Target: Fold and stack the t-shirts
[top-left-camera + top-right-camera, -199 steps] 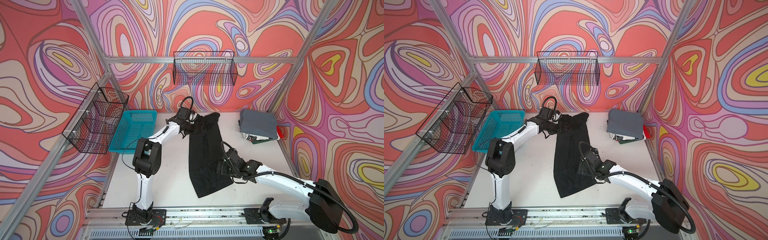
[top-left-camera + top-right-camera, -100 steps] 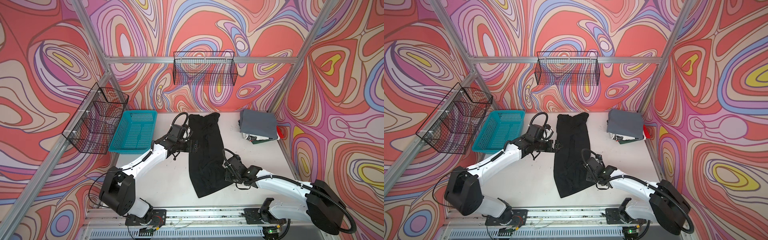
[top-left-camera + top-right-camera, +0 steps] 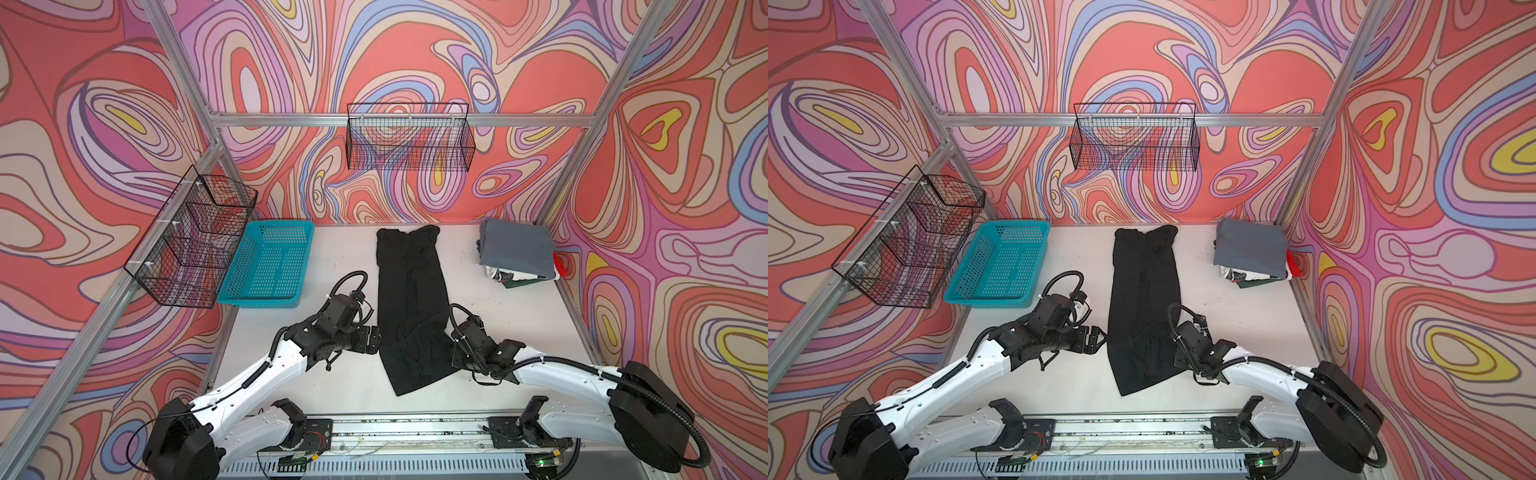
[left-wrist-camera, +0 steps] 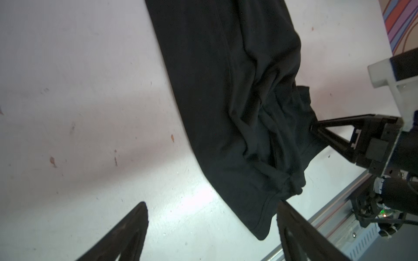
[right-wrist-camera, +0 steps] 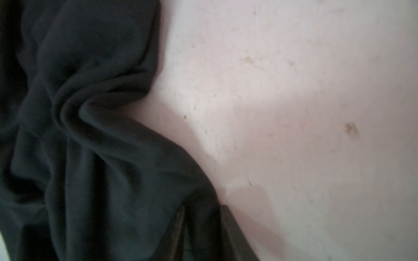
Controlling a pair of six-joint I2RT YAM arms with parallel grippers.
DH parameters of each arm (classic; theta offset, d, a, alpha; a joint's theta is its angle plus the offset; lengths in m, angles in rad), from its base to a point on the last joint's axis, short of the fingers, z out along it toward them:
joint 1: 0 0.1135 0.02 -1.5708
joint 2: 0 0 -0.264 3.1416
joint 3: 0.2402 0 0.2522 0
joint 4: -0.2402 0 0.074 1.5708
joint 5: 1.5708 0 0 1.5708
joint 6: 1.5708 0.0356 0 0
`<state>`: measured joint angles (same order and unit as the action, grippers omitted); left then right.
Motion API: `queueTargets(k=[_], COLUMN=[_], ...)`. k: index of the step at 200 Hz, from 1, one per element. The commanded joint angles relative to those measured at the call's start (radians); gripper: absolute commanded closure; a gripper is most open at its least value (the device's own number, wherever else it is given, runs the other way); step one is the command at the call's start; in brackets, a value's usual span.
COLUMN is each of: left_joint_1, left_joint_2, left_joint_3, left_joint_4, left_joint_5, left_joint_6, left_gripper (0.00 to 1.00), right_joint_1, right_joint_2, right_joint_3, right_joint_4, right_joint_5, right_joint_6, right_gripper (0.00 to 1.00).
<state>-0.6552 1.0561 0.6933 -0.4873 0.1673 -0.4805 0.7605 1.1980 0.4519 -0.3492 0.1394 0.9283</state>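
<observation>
My right gripper (image 4: 314,127) clamps the black t-shirt (image 3: 409,299) at its lower right edge, mid-frame; my left gripper (image 3: 375,338), jaws apart, sits just left of it.

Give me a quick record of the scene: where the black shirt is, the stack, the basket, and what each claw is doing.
black t-shirt: folded into a long strip, lying flat in the middle
left claw: open, at the strip's left edge near its front end
right claw: shut on the strip's right edge, cloth bunched there
stack: back right corner, grey t-shirt on top
basket: turquoise, back left
</observation>
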Motion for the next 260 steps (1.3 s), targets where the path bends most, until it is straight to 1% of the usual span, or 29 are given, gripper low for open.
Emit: queueTargets(k=[1, 9, 25, 38, 59, 79, 96, 104, 109, 155, 192, 231, 260], left_joint_1=[-0.038, -0.055, -0.091, -0.121, -0.168, -0.209, -0.234, -0.237, -0.24, -0.272, -0.307, -0.317, -0.339], left_joint_2=[-0.023, -0.027, -0.033, -0.036, -0.033, -0.034, -0.038, -0.038, -0.037, -0.007, 0.075, 0.143, 0.205], left_joint_3=[-0.046, -0.058, -0.08, -0.097, -0.117, -0.138, -0.166, -0.166, -0.205, -0.245, -0.241, -0.223, -0.209], left_joint_4=[-0.05, -0.053, -0.055, -0.047, -0.051, -0.043, -0.018, 0.0, 0.01, 0.131, 0.183, 0.216, 0.264], left_joint_5=[0.013, 0.014, 0.017, 0.017, 0.017, 0.014, 0.021, 0.025, 0.027, 0.056, 0.041, 0.037, 0.037], left_joint_6=[-0.048, -0.057, -0.071, -0.081, -0.086, -0.105, -0.132, -0.14, -0.146, -0.211, -0.233, -0.242, -0.252], left_gripper=[0.18, 0.19, 0.2, 0.21, 0.22, 0.22, 0.23, 0.24, 0.24, 0.27, 0.28, 0.32, 0.38], right_joint_1=[0.003, 0.005, 0.009, 0.011, 0.011, 0.01, 0.012, 0.012, 0.013, 0.013, 0.014, 0.019, 0.024], right_joint_2=[-0.043, -0.071, -0.133, -0.179, -0.227, -0.233, -0.235, -0.236, -0.238, -0.24, -0.229, -0.236, -0.247], right_joint_3=[-0.056, -0.065, -0.084, -0.09, -0.086, -0.075, -0.08, -0.086, -0.09, -0.111, -0.113, -0.124, -0.132], right_joint_4=[-0.015, -0.02, -0.021, -0.036, -0.08, -0.11, -0.1, -0.092, -0.087, -0.046, -0.031, -0.012, -0.007], right_joint_5=[-0.051, -0.053, -0.075, -0.095, -0.095, -0.095, -0.103, -0.107, -0.106, -0.12, -0.127, -0.133, -0.134], right_joint_6=[0.052, 0.062, 0.069, 0.062, 0.045, 0.035, 0.038, 0.043, 0.047, 0.064, 0.057, 0.07, 0.078], right_gripper=[0.87, 0.92, 0.96, 0.96, 0.96, 0.96, 0.96, 0.96, 0.96, 0.97, 0.97, 0.97, 0.97])
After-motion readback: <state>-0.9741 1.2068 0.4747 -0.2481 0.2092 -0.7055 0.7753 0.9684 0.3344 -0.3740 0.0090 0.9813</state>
